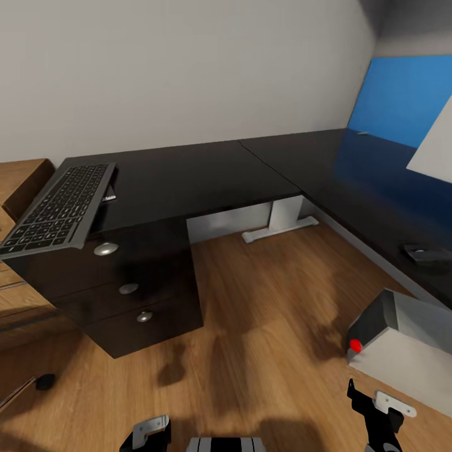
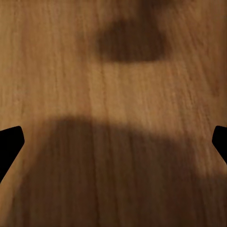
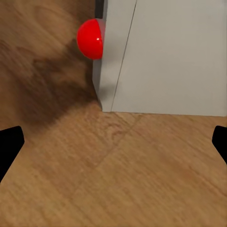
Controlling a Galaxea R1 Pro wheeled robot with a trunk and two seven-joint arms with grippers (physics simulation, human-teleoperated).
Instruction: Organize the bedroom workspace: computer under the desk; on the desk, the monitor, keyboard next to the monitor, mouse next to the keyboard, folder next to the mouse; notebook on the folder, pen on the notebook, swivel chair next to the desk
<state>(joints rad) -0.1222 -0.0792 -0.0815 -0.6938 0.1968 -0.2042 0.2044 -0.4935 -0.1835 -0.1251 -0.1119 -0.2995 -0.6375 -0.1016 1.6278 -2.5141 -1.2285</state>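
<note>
The black L-shaped desk point(image 1: 207, 172) fills the middle of the head view. On its left end the dark keyboard point(image 1: 59, 210) lies tilted, overhanging the edge above the drawers. A small dark mouse point(image 1: 424, 253) rests on the desk's right wing. The white slanted panel point(image 1: 434, 154) above it looks like the monitor's back. On the floor lies a grey-white box with a red button point(image 1: 355, 345), apparently the computer point(image 3: 170, 56). My right gripper point(image 1: 367, 408) point(image 3: 113, 142) hovers open just before that box. Over bare floor, my left gripper point(image 1: 150, 432) point(image 2: 113, 142) is open and holds nothing.
Three drawers with silver knobs point(image 1: 129, 288) sit under the desk's left end, beside a light wood cabinet point(image 1: 19, 188). A white leg point(image 1: 282, 220) stands at the desk's corner. The blue panel point(image 1: 408, 100) rises at the back right. A black caster point(image 1: 44, 381) shows at the lower left.
</note>
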